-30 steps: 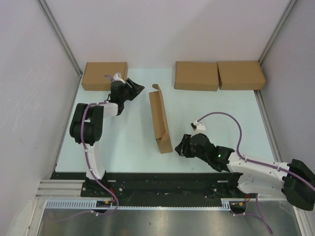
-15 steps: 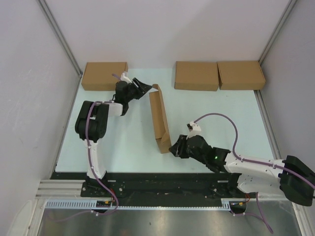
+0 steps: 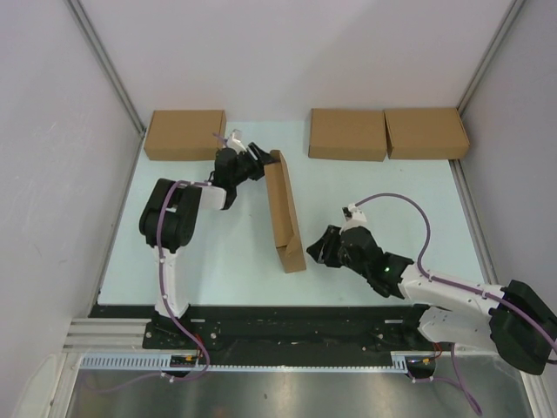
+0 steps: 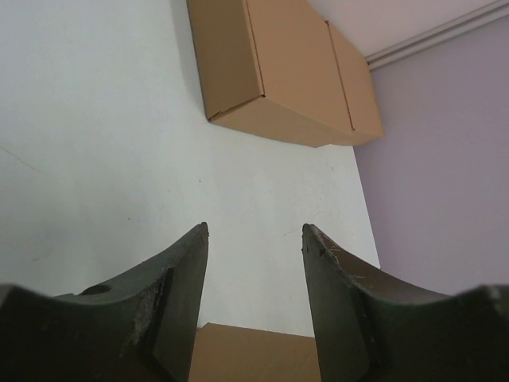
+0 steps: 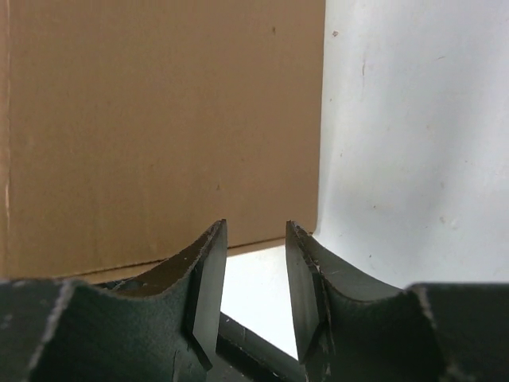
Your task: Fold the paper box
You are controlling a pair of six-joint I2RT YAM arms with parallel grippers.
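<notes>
- Since the paper box (image 3: pixel 284 212) stands on one long edge in the middle of the table (image 3: pixel 383 200), I judge the folding mostly done. It reads as a narrow box still open along its top, and the step in hand looks like folding in the small flaps at the ends of the open side.
- Its long axis runs from the far edge toward the near edge, with the near end angled slightly to the right. Its broad faces look toward the left and right edges.
- The left hand (image 3: pixel 253 162) sits at the far end, just beside the top corner, fingers moderately apart with nothing between them. I cannot tell whether it touches the cardboard.
- The right hand (image 3: pixel 313 252) hovers by the near end, its fingers parted by a narrow gap and empty, with a broad face right in front of it.
- The next move, as I see it, calls for both hands to meet the cardboard together and gently, since a narrow box on edge would tip easily if pushed from one side.
</notes>
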